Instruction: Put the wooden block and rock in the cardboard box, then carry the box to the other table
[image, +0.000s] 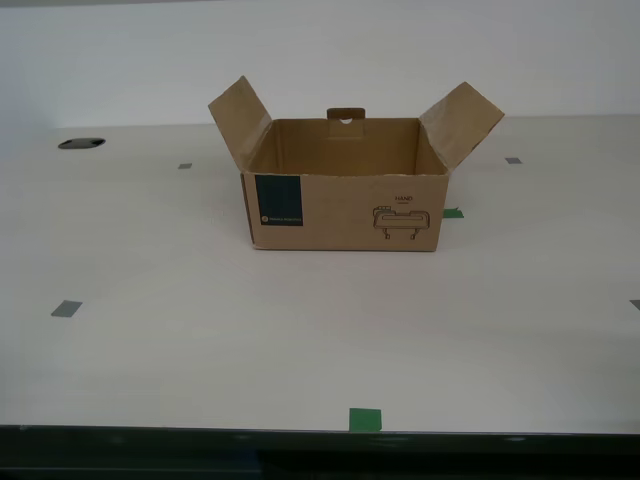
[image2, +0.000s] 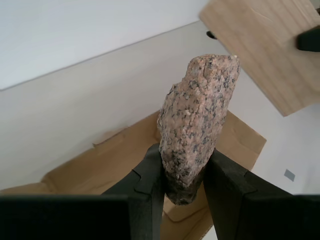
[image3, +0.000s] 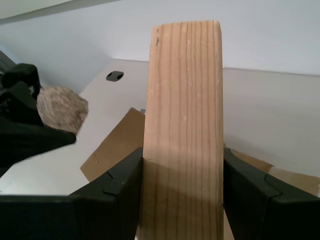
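1. While my first gripper (image3: 182, 200) is clamped on the block (image3: 183, 125), the block stands upright between its two black fingers (image3: 120, 195), above a box flap
2. My second gripper (image2: 185, 192) is clamped on the rock (image2: 197, 120), which sticks up from the jaws, over brown cardboard
3. Each wrist view catches the other arm's load just beside its own
4. On the exterior view the box (image: 345, 205) sits open on the white table (image: 300, 330), side flaps spread to left and right, teal label (image: 278, 200) on its near face
5. Neither arm shows in the exterior view
6. Green tape (image: 365, 419) marks the near table edge; a dark hole (image: 81, 143) lies far left
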